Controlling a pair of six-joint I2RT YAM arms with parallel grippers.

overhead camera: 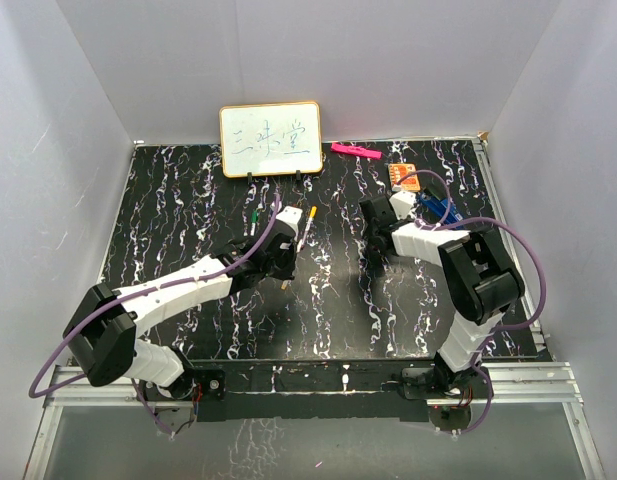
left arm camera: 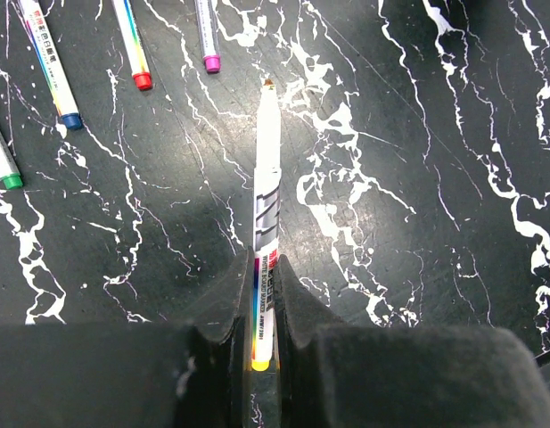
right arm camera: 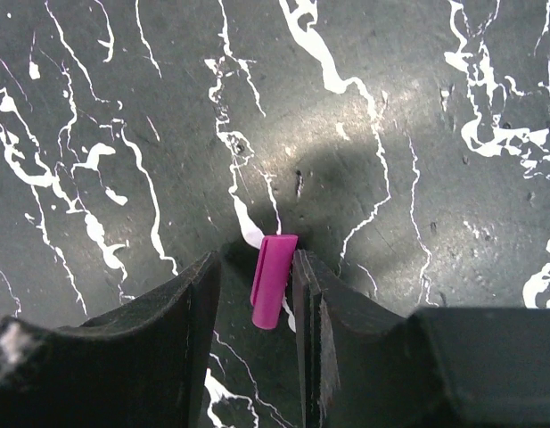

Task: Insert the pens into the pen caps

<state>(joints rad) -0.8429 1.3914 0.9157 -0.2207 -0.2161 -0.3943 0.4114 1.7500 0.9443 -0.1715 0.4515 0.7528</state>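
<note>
The left gripper is clamped on the yellow-ended pen close to its back end, so most of the barrel sticks out toward the top of the left wrist frame. With that much overhang, I'd expect the tip to swing or the pen to slide back through the fingers if it meets a cap off-centre.

The right gripper is the shakier side. Its fingers stand apart around a magenta pen cap, low in the centre of the right wrist frame. The cap leans against the finger on the frame's right, with a gap to the other finger. A squeeze could pinch it crooked, or pop it out onto the black marbled table. The cap's colour also looks wrong for this pen.

Four more pens lie in the upper left of the left wrist frame: green-ended, blue-ended, red-ended and magenta-ended, the last nearest the held tip. Between the two grippers, nothing blocks the way.
</note>
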